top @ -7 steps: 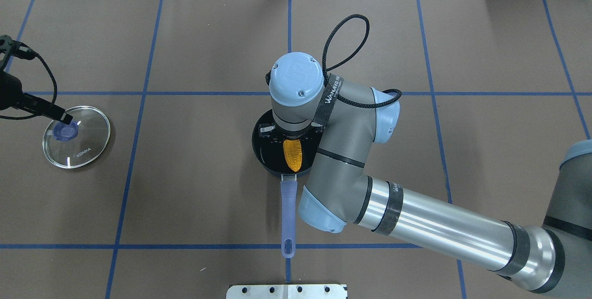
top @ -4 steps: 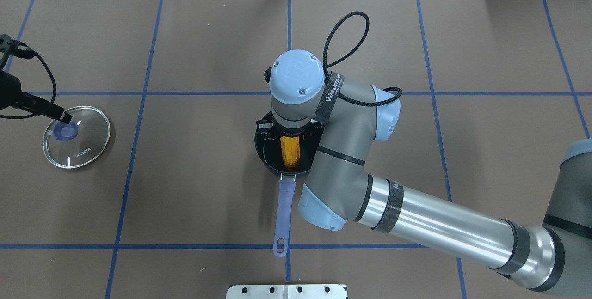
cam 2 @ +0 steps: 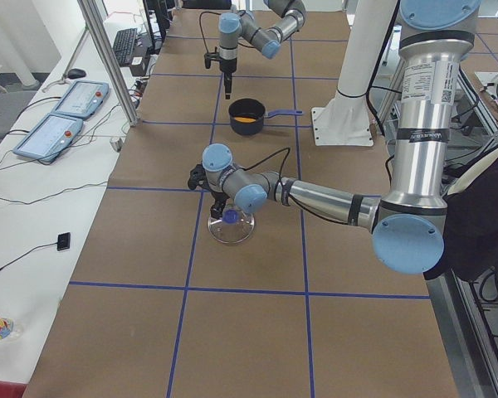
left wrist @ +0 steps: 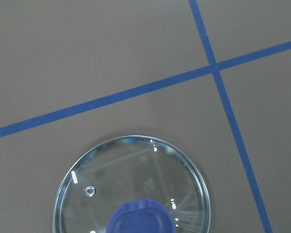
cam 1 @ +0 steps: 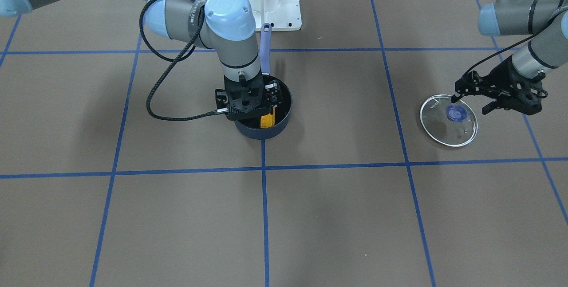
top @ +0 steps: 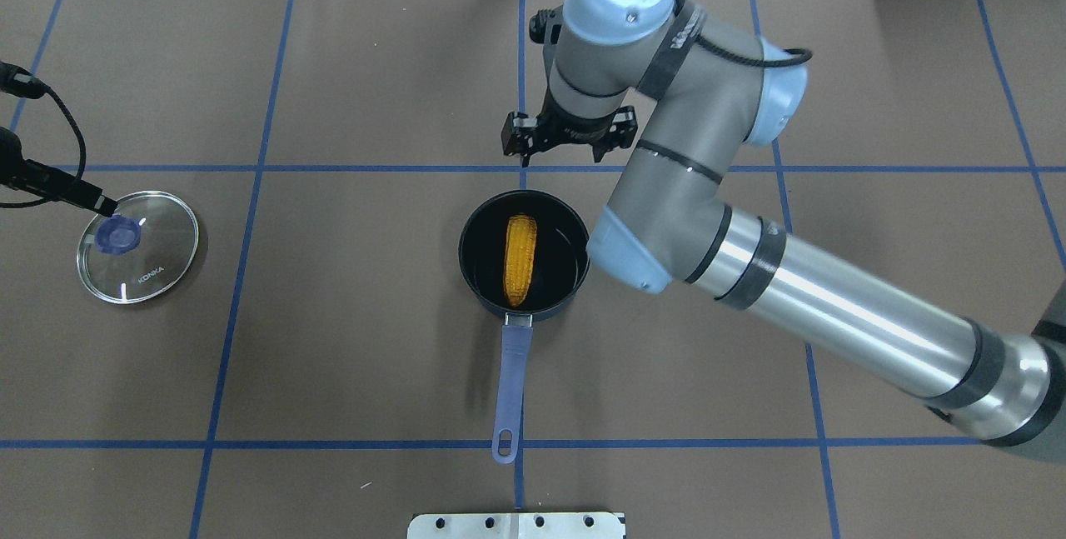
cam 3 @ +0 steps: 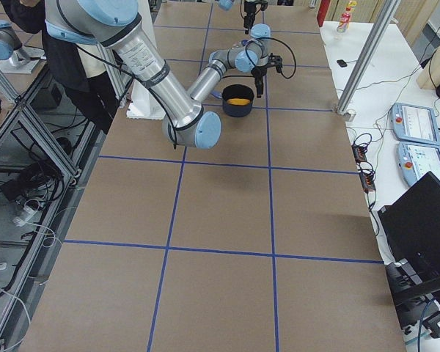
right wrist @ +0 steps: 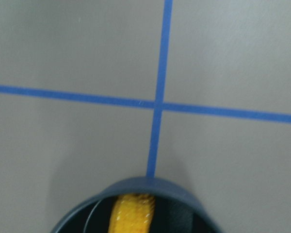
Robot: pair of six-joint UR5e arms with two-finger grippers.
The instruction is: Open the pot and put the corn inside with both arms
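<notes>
The dark navy pot [top: 560, 274] stands open at the table's middle, its purple handle [top: 510, 381] toward the robot. The orange-yellow corn [top: 520, 249] lies inside it; it also shows in the right wrist view [right wrist: 131, 213] below the pot's rim [right wrist: 136, 187]. My right gripper [top: 561, 157] is open and empty, raised above the table on the pot's far side. In the front view it hides part of the pot [cam 1: 257, 132]. My left gripper [cam 1: 470, 103] is open, well above the glass lid [top: 158, 260], beside its purple knob [top: 117, 233].
The lid [left wrist: 136, 165] lies flat on the brown mat at the far left. Blue tape lines cross the mat. A white mounting plate [top: 516, 525] sits at the near edge. My right arm [top: 833, 306] stretches over the right half of the table.
My right gripper let go of the corn, rose out of the pot and moved to its far side. The corn now lies in the pot. My left gripper drew slightly left.
</notes>
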